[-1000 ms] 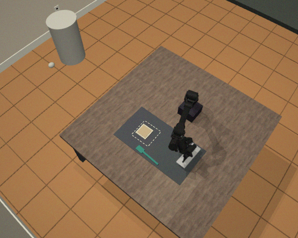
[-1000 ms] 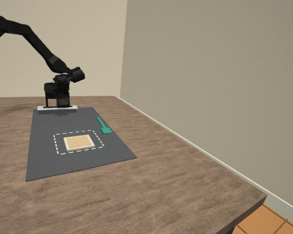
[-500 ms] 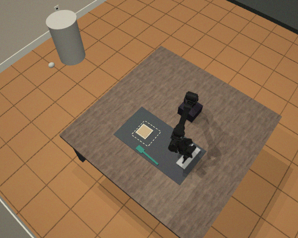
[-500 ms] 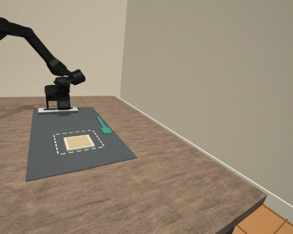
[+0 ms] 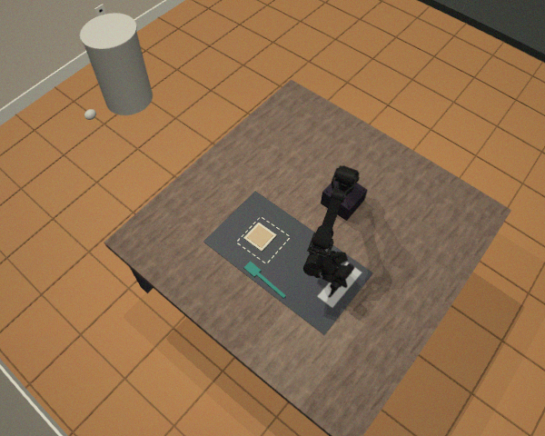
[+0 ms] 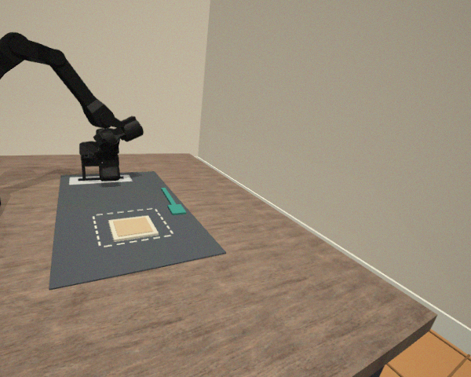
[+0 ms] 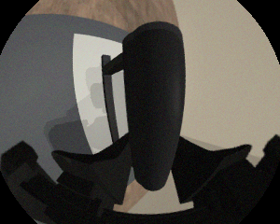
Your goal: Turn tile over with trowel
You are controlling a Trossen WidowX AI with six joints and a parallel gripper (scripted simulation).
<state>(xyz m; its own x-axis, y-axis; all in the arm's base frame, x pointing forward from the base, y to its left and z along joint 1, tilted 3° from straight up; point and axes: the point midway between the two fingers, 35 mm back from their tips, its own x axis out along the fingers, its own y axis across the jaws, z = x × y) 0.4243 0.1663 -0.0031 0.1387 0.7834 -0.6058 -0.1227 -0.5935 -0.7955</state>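
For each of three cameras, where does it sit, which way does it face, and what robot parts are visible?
Top: high over the table, looking steeply down; arm and gripper show.
Exterior: low beyond the mat's tile end, looking along it; arm, gripper.
Wrist: at the gripper, looking past its fingers at the held black handle.
Top and exterior share the tile and green tool.

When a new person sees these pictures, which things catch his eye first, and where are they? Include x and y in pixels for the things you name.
Probably the black arm, bent over the mat (image 5: 287,276) (image 6: 77,231), its gripper (image 7: 149,131) shut on a black handle (image 7: 154,103). Next, the pale tile (image 5: 260,235) (image 6: 133,227) inside the dashed outline.
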